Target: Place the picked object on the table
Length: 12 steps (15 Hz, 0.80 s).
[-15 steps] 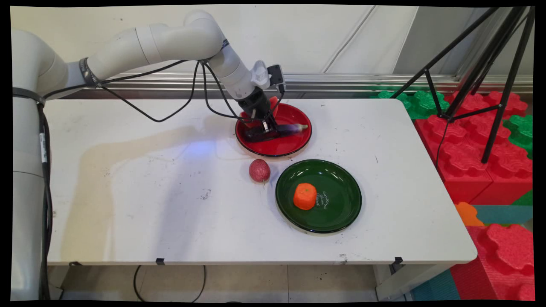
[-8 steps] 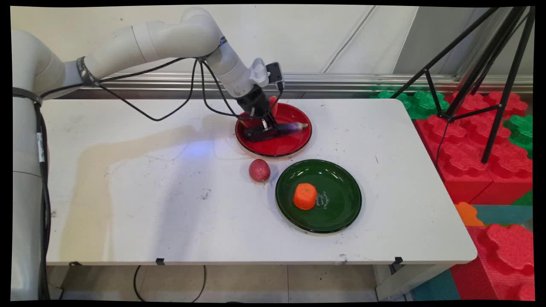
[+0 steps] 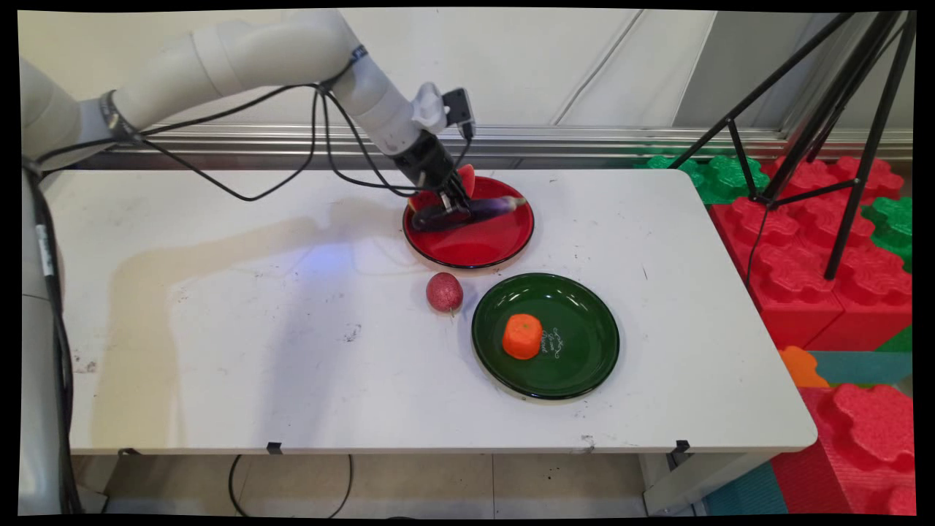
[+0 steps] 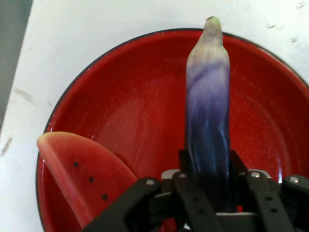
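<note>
Gripper (image 4: pixel 208 193) clamped on the eggplant (image 3: pixel 486 208), lifted clear above the red plate (image 3: pixel 475 252); watermelon slice (image 4: pixel 84 176) remains on that plate at 9 o'clock of the eggplant in hand view. Arm reaches in from 10 o'clock, wrist angled down-right. Farther out: green plate (image 3: pixel 584 365) with orange piece (image 3: pixel 522 336), red ball (image 3: pixel 444 291) beside it.

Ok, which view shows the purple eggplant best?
Hand view: the long purple eggplant runs up mid-frame, gripper shut on it above the red plate. Main view shows it small, partly behind the gripper.
</note>
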{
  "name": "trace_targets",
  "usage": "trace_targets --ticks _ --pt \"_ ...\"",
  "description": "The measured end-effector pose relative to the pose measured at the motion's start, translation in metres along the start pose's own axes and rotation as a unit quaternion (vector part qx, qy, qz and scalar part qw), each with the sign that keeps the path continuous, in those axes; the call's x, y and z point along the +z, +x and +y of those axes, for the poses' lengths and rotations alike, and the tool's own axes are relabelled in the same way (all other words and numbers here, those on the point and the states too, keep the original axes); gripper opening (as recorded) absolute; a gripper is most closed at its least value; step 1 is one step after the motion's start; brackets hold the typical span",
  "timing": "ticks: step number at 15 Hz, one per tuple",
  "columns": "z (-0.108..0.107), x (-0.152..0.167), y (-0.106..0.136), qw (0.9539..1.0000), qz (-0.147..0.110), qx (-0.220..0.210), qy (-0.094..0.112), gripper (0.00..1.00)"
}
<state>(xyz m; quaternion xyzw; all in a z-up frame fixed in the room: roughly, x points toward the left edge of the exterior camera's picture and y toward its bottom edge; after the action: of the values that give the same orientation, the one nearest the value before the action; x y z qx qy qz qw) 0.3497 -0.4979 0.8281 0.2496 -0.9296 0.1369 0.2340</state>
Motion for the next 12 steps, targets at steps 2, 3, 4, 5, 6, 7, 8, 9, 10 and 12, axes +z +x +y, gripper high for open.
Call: trace_targets --ticks 2,3,4,5,6,7,8,9,10,12 --pt "0.002 -0.013 -0.003 1.0 0.008 0.002 0.0 0.0" --pt "0.004 -0.022 -0.006 0.9999 0.013 0.004 -0.001 0.0" --pt "0.005 -0.028 -0.007 0.9999 0.016 0.004 -0.002 0.0" --pt "0.006 -0.036 -0.01 0.9998 0.021 0.006 -0.003 0.0" --pt "0.008 -0.042 -0.012 0.9997 0.024 0.006 -0.004 0.0" --pt "0.009 -0.051 -0.015 0.9996 0.028 0.007 -0.005 0.0" --pt "0.012 -0.061 -0.019 0.9994 0.033 0.009 -0.007 0.0" --pt "0.014 -0.072 -0.023 0.9992 0.036 0.009 -0.009 0.0" --pt "0.016 -0.08 -0.027 0.9991 0.039 0.01 -0.011 0.0" --pt "0.022 -0.1 -0.038 0.999 0.04 0.012 -0.015 0.0"
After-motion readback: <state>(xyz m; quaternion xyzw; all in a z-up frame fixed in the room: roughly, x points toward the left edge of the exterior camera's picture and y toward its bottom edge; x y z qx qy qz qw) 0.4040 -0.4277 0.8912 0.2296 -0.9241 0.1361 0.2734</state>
